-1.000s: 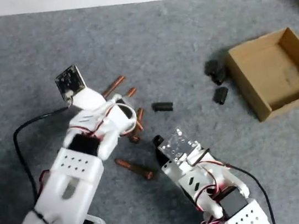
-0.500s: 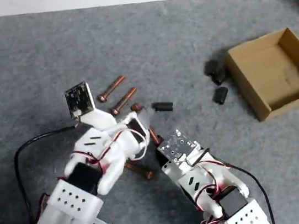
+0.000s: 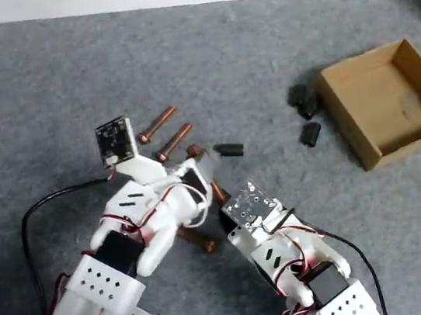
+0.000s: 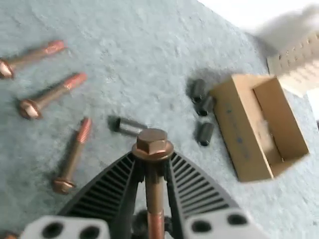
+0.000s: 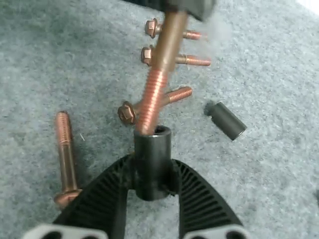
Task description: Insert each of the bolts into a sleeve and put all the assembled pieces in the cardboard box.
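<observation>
Bolt (image 5: 158, 84) tip sits at the mouth of a black sleeve (image 5: 151, 160) toward the front edge of the surface (image 3: 43, 79); left jaws grip the bolt, right jaws grip the sleeve.

Grey felt-like table cover (image 3: 258, 49). Loose copper bolts lie flat on it: far bolt (image 3: 157, 124) and second bolt (image 3: 175, 142) roughly parallel, third bolt (image 4: 75, 153) beside them, near bolt (image 3: 196, 238) closer to the arm bases. Lone black sleeve (image 3: 231, 150) lies on its side just past the bolts. Sleeve pair (image 3: 302, 99) and single sleeve (image 3: 311, 134) sit near the open cardboard box (image 3: 346, 119).
</observation>
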